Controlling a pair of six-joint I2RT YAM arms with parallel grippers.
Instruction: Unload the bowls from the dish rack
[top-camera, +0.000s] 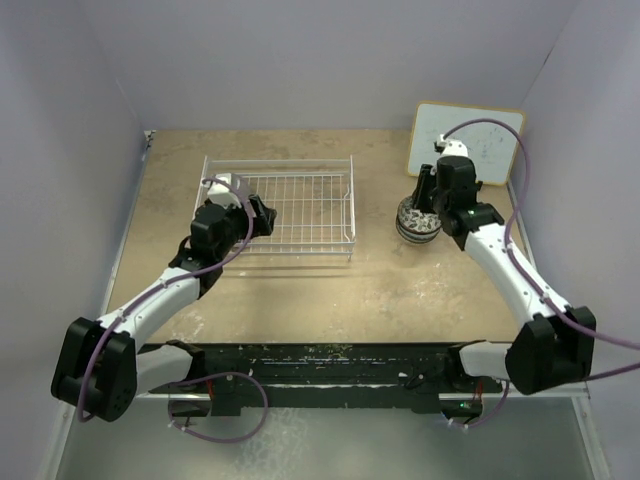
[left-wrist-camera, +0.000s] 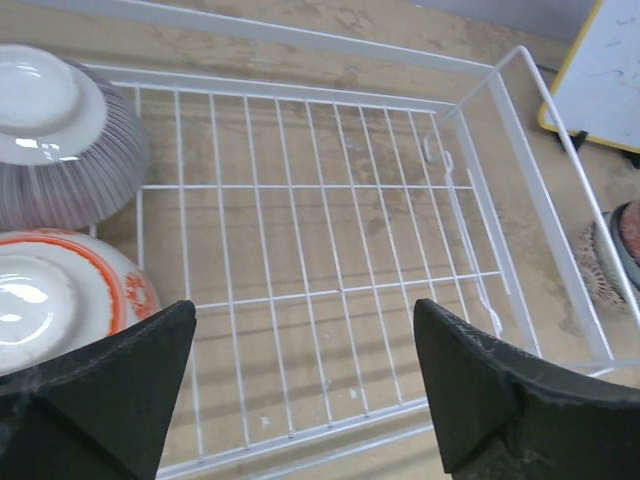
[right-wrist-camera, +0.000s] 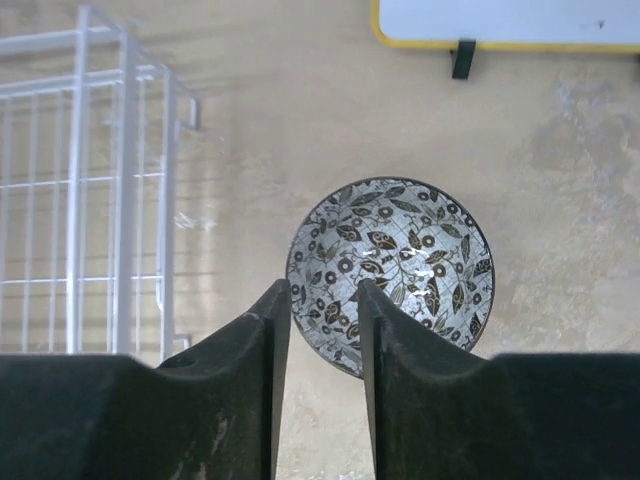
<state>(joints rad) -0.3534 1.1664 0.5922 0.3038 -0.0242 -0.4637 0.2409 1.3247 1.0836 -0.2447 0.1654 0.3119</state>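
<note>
My left wrist view alone shows two upturned bowls at the left end of the wire dish rack (top-camera: 300, 205), a grey ribbed bowl (left-wrist-camera: 60, 150) and an orange-and-white bowl (left-wrist-camera: 70, 290), both cut off by the frame and largely hidden under the left arm (top-camera: 170, 290) from above; the left gripper (left-wrist-camera: 303, 320) is spread wide, empty, over the grid. My right wrist view shows a glossy leaf-patterned bowl (right-wrist-camera: 410, 260) right of the rack, the right gripper (right-wrist-camera: 325, 290) narrowly parted over its rim; I cannot tell whether they touch
</note>
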